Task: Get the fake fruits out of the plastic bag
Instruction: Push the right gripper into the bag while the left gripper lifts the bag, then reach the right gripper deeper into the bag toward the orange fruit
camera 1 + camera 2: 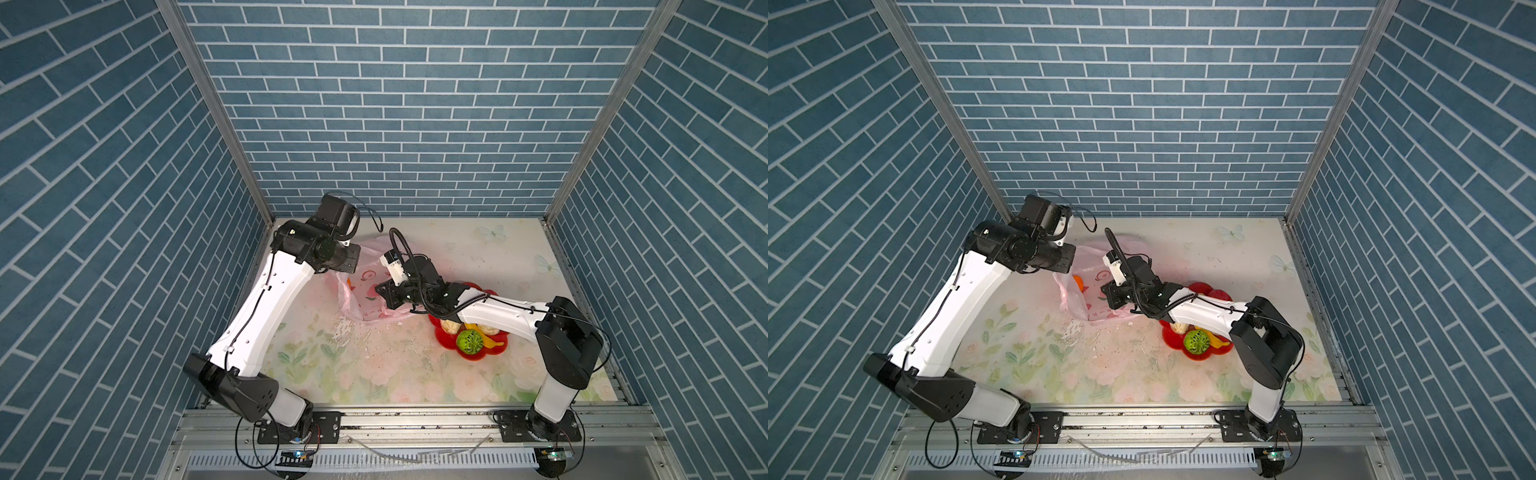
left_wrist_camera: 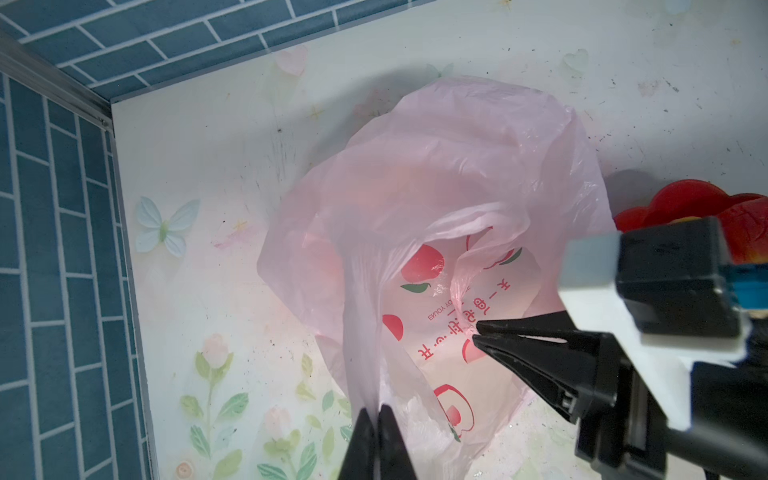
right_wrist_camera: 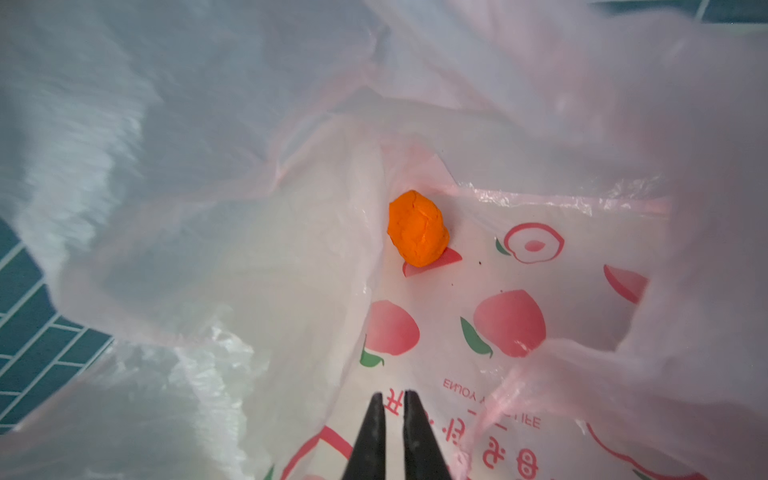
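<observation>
- Nearest, at the lower right in both top views, the red flower-shaped dish stands on the bench. It carries the fruits already taken out.
- Count in the dish: one green textured ball, two cream lumpy pieces, one yellow banana, and one yellow piece half hidden under the right arm.
- One red apple-like fruit sits at the dish's far side, making six fruits out of the bag as far as can be seen.
- Further back, left of the dish, the single plastic bag lies crumpled on the bench with its mouth held up.
- The right pincer has its jaws drawn almost together at the bag's rim. It holds no film and carries no fruit.
- Inside the bag, one orange fruit rests on the printed lower layer in the middle of the right wrist view. It is well apart from the right pincer's tips.
- Farthest, the left pincer is clamped tight on a gathered strip of the bag and lifts it.
- Judged from this, the task is nearly finished. One of seven fruits is left to fetch, and no other fruit shows in the bag.
</observation>
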Robot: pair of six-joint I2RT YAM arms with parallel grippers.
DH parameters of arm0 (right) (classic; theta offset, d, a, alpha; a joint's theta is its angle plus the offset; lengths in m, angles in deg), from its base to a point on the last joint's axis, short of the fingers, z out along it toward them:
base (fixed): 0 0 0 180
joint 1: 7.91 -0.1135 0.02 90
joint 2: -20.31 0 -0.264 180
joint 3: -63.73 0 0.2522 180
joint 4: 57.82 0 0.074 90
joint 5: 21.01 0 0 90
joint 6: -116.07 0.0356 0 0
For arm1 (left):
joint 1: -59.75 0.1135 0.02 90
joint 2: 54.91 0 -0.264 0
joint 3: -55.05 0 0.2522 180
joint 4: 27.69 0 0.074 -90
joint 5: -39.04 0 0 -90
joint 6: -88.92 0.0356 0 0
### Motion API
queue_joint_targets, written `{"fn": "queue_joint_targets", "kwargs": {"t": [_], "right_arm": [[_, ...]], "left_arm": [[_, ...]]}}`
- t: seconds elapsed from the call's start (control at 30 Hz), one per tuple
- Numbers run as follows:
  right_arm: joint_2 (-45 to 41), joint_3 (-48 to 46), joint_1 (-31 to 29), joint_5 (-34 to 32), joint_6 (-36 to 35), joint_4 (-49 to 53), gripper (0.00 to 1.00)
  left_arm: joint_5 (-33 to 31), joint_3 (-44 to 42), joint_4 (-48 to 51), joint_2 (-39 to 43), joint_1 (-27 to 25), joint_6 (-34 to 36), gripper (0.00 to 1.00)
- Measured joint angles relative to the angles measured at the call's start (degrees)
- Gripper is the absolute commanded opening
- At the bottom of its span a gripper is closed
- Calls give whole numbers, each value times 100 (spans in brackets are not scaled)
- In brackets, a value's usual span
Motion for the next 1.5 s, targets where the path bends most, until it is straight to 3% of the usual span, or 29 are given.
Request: {"fn": "queue_joint_targets", "kwargs": {"t": [0.23,0.47,0.87,1.13,1.3,1.43,1.5], "right_arm": [[514,37,2,-39,236,-149,11],[737,42,-48,-42,227,-282,10],[1182,717,-466,-533,-1069,662,8],[1941,1725,-450,-743,-1272,1095,10],[2291,2310,-437,-879,-1137,1108,23],[2472,2647,-415,-887,-942,1021,50],[2573,2765,-413,-815,-857,953,57]], "left_arm": [[192,540,262,-422,0,203,7],[258,560,413,-295,15,289,7],[535,380,389,-140,352,304,6],[1032,400,382,2,358,420,6],[1276,774,463,13,358,538,6],[1462,684,435,201,358,595,5],[1545,363,374,417,358,595,5]]}}
